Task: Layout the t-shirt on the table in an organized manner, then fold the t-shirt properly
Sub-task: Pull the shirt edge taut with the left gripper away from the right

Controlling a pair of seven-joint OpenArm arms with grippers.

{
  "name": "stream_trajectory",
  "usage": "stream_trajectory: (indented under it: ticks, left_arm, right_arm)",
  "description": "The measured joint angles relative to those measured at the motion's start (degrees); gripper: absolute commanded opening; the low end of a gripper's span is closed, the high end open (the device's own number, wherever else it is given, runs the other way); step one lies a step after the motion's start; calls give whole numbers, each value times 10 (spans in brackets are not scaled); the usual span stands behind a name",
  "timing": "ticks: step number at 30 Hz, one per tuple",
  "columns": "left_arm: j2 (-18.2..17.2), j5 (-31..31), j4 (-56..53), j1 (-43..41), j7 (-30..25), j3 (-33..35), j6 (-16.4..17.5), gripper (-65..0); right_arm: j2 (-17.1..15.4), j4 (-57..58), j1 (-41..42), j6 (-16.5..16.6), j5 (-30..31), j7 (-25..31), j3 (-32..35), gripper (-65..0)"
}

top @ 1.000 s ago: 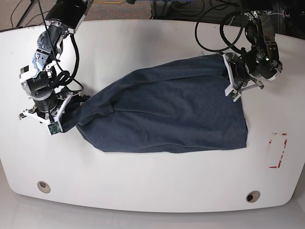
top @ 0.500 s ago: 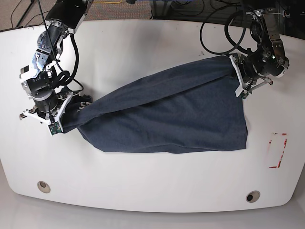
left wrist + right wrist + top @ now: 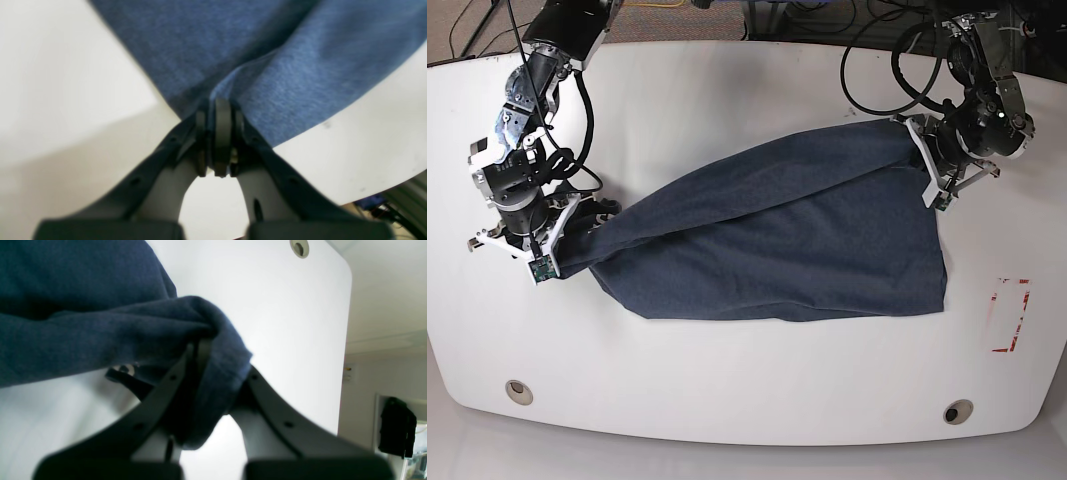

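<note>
Here the dark blue t-shirt (image 3: 777, 240) lies mid-table (image 3: 727, 380), a heathered knit, rumpled, with a diagonal fold ridge running from near-left to far-right. The left gripper (image 3: 218, 106) is clamped on an edge at the shirt's far-right corner; the right gripper (image 3: 213, 350) pinches bunched fabric at its left end.

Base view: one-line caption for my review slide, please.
Both hands, left and right, pinch opposite ends of a dark blue t-shirt stretched across the white table.
</note>
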State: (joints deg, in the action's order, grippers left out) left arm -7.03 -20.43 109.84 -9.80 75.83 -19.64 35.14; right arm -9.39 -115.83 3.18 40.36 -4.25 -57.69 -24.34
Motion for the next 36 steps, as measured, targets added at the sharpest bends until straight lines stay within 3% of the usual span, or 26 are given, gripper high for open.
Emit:
stream_trajectory:
  ticks: [14,36]
  left_arm:
    - [-2,1,0,1,0,-57,0,-649]
    - [8,4,9,29,10,-59,0,-650]
  right_arm:
    - [0,0,0,0,0,0,0,-650]
    - [14,0,2,2,-1,0,0,-650]
